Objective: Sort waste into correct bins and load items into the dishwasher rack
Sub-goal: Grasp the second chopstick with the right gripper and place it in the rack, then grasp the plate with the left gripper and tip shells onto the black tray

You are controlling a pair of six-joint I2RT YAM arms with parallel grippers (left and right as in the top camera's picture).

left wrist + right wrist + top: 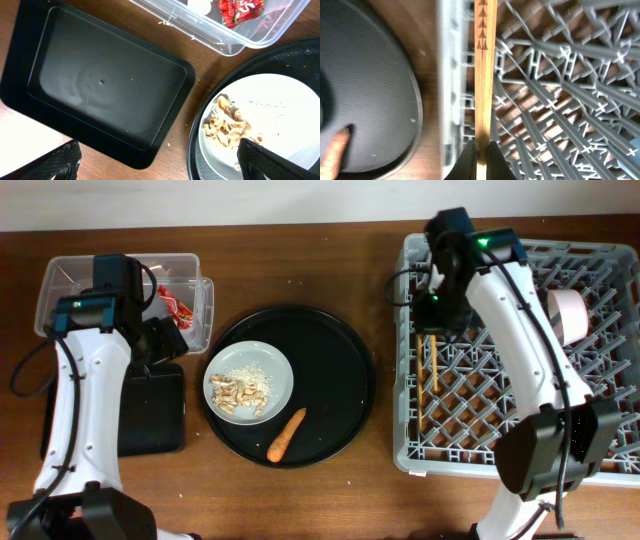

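The right gripper [482,160] is pinching a chopstick [485,75] along the dishwasher rack's [454,75] left edge; the left gripper [157,162] is gaping wide.

From overhead the left arm [88,370] covers much of the black tray [158,418], and the right arm [520,310] hides part of the dishwasher rack. At the right wrist the chopstick [485,75] runs off the top edge, its lower end seemingly pinched in the right gripper [481,159]; the carrot [332,150] is cut by the left edge.
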